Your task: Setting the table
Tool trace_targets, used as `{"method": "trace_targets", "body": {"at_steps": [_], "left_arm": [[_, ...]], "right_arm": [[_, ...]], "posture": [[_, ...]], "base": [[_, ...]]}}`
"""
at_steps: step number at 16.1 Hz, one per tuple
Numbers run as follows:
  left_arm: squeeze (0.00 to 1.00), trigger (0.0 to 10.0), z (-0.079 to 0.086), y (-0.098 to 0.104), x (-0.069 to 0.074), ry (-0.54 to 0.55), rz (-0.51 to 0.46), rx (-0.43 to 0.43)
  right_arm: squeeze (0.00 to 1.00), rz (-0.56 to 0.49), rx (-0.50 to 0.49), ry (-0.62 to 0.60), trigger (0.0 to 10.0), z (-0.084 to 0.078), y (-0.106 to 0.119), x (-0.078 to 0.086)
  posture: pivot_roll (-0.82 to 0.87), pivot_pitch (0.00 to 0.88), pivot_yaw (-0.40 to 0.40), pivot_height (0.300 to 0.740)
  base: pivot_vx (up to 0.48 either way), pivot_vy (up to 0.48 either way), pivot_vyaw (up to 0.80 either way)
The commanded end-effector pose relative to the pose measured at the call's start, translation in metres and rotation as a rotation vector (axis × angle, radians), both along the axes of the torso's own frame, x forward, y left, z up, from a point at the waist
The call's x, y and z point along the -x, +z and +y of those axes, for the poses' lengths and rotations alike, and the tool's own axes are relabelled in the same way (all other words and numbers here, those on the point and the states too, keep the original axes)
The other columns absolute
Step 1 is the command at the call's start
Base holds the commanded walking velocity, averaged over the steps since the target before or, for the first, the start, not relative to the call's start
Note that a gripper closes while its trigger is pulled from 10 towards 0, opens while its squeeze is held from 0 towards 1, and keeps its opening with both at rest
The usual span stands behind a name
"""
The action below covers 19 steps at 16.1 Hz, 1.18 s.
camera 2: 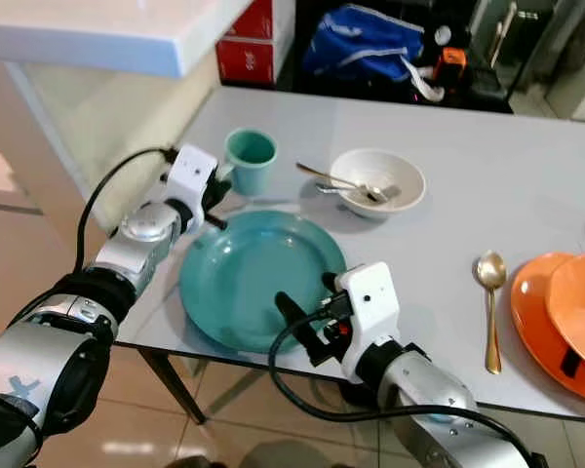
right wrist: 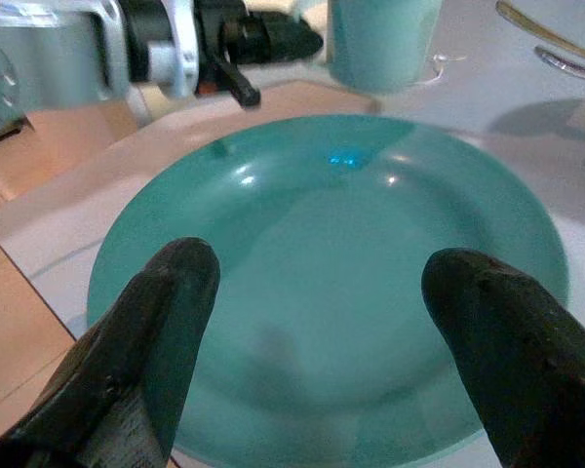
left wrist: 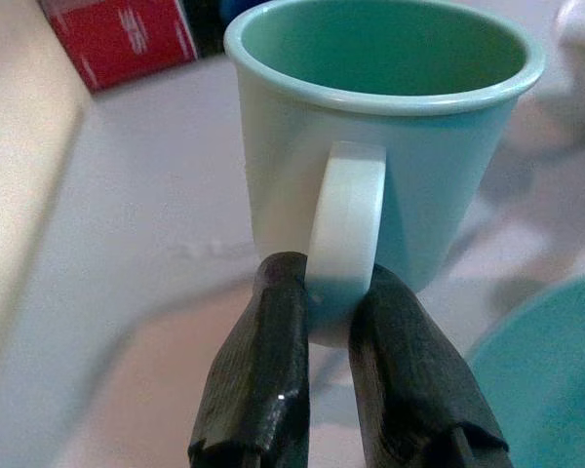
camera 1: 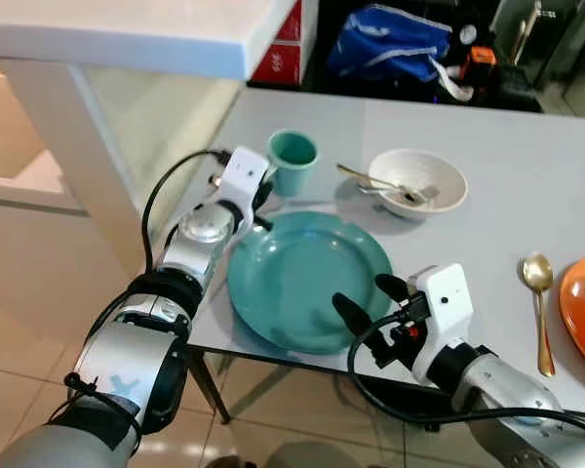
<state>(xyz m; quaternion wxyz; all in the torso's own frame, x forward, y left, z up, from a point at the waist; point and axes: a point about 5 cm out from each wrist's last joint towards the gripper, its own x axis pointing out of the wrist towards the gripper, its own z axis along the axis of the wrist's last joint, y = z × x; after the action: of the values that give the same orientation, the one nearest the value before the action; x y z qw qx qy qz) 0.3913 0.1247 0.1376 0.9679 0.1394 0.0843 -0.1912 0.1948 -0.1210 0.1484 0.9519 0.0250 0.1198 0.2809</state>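
While the left gripper pinches the mug handle, the right gripper gapes — bowl holds spoon and fork.

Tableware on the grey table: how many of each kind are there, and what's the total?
Plates: 2, teal plate, orange plate
Bowls: 2, white bowl, orange bowl
Mugs: 1, teal mug
Spoons: 2, gold spoon, spoon in the white bowl
Forks: 1, fork in the white bowl
Total: 8
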Motion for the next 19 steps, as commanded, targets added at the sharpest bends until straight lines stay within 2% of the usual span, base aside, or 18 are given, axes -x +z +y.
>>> {"method": "trace_targets", "body": {"at_steps": [1, 4, 9, 10, 11, 16, 19], "left_arm": [[0.0, 10.0, 0.001, 0.01, -0.004, 0.019, -0.036, -0.002], [0.0, 10.0, 0.006, 0.009, -0.006, 0.057, -0.032, 0.01], [0.0, 10.0, 0.012, 0.013, -0.008, 0.091, -0.044, 0.007], [0.8, 10.0, 0.013, 0.013, -0.008, 0.092, -0.037, 0.009], [1.0, 10.0, 0.014, 0.012, -0.008, 0.096, -0.03, 0.014], [1.0, 10.0, 0.011, 0.018, -0.01, 0.062, -0.027, 0.069], [1.0, 10.0, 0.008, 0.026, -0.01, 0.018, -0.077, 0.07]], "right_arm": [[0.0, -0.006, 0.013, -0.002, 10.0, 0.001, 0.004, 0.003], [0.0, -0.063, -0.02, 0.006, 10.0, 0.006, 0.021, 0.001], [0.0, -0.06, -0.048, -0.007, 10.0, 0.006, 0.026, 0.009], [0.0, -0.055, -0.048, -0.011, 10.0, 0.006, 0.026, 0.008], [0.0, -0.057, -0.051, -0.016, 10.0, 0.007, 0.026, 0.007], [0.0, -0.071, -0.064, -0.031, 10.0, 0.007, 0.028, -0.001], [0.0, -0.089, -0.07, -0.041, 10.0, 0.006, 0.03, -0.007]], "posture": [[-0.15, 0.119, 0.031, 0.74], [-0.19, 0.206, 0.013, 0.74], [-0.2, 0.223, 0.012, 0.74], [-0.2, 0.223, 0.012, 0.74], [-0.2, 0.222, 0.015, 0.74], [-0.17, 0.192, 0.023, 0.74], [-0.16, 0.164, 0.03, 0.74]], "base": [[0.0, 0.0, 0.0], [0.0, 0.0, 0.0], [0.0, 0.0, 0.0], [0.0, 0.0, 0.0], [0.0, 0.0, 0.0], [0.0, 0.0, 0.0], [0.0, 0.0, 0.0]]}}
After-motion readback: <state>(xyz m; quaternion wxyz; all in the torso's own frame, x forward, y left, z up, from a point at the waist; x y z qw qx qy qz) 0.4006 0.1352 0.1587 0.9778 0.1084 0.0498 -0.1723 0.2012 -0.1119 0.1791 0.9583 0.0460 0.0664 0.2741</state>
